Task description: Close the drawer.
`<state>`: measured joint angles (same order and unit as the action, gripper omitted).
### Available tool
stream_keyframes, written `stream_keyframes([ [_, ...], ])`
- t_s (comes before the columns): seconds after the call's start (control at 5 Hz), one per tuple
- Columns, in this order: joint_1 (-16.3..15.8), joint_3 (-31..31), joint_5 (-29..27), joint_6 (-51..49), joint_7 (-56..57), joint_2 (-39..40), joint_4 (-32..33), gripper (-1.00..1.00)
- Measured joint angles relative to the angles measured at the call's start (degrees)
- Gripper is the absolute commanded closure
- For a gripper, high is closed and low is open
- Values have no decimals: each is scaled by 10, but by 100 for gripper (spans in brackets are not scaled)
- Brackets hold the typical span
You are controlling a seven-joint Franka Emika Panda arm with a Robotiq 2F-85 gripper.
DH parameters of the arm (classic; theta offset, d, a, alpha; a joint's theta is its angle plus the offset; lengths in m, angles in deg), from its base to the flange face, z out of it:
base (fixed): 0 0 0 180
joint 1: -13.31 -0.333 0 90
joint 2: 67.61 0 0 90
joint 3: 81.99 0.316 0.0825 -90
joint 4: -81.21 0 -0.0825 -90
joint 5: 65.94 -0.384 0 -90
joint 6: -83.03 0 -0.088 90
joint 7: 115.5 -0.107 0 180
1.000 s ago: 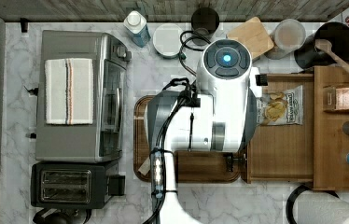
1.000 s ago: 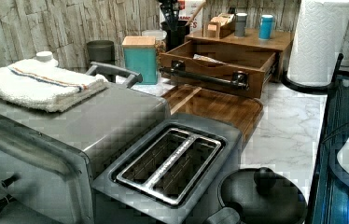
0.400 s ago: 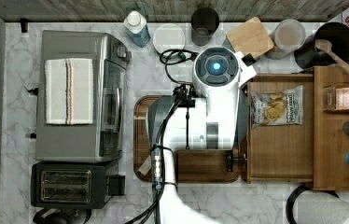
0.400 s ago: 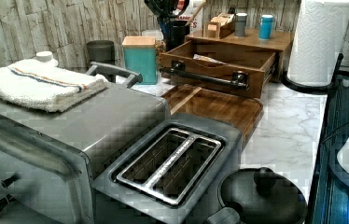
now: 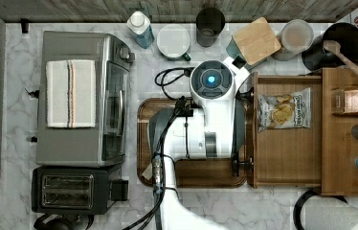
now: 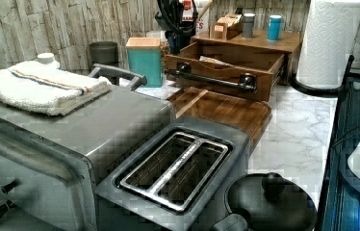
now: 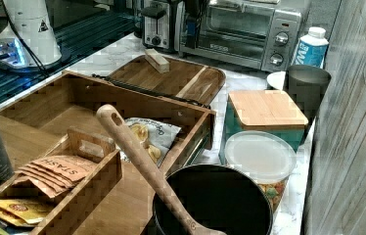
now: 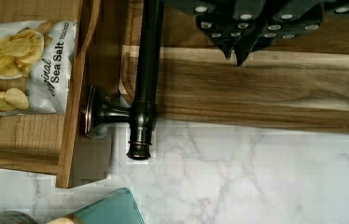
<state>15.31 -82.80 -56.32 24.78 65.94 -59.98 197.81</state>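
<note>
The drawer [image 5: 287, 153] stands pulled out from the wooden shelf unit [image 5: 331, 182], with a bag of chips [image 5: 282, 109] lying inside. Its black bar handle [image 8: 144, 70] runs along the front, over the edge of the dark tray [image 8: 256, 93]. In the wrist view my gripper [image 8: 234, 55] hangs above the tray beside the handle, a short gap away from it, fingers together with nothing between them. From the top view my arm [image 5: 213, 115] covers the tray next to the drawer front, and the handle's end [image 5: 242, 165] shows by it.
A toaster oven [image 5: 79, 96] and toaster [image 5: 69, 190] stand at the top view's left. A teal canister [image 5: 256, 40], cups and a black pot [image 5: 342, 40] line the back wall. A paper towel roll [image 6: 329, 41] stands beside the shelf unit.
My gripper has turned and come down lower over the tray. The drawer has stayed where it was.
</note>
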Motion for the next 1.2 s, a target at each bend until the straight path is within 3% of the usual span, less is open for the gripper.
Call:
stream_keyframes([
  [0.4, -4, 2, 70, 4, -1, 37, 15, 100],
  [0.8, -4, 2, 104, 99, -68, 75, 49, 100],
  [1.2, -2, 3, 108, 67, -76, 73, 63, 100],
])
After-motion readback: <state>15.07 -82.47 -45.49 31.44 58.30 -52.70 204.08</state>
